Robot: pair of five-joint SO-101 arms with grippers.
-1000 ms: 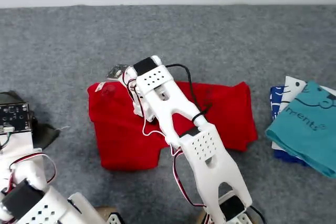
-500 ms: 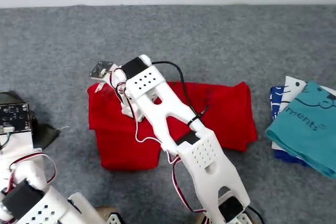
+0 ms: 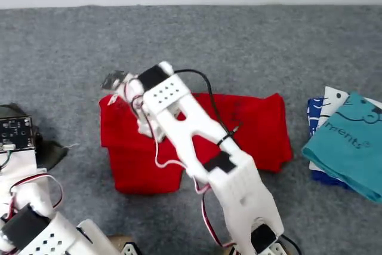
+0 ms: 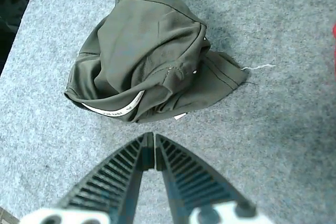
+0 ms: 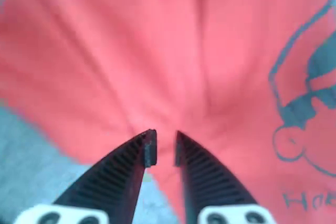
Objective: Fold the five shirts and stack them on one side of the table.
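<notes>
— While you hang over the table [image 3: 239,40], where does everything lie?

— From above, the red shirt [image 3: 250,126] lies flat mid-table, which I judge to be only part folded. My right arm stretches across it to its far left corner, a likely place to lift an edge. The stack [image 3: 349,141] sits at the right edge, well apart, which leaves room to fold.

— And your left side?

— My left gripper [image 4: 155,153] is pressed together on nothing, above bare table near the dark shirt [image 4: 147,51], which is a crumpled heap. I judge I am parked here to keep out of the right arm's way until that shirt's turn comes.

— The right one?

— My right gripper [image 5: 163,145] has its fingers parted by a narrow gap, and red cloth shows through it. It is close to the shirt's edge, where grey table begins. Creases run toward the tips, but I cannot tell whether they bite cloth yet. Such a slim spread suits nipping one thin layer.
</notes>
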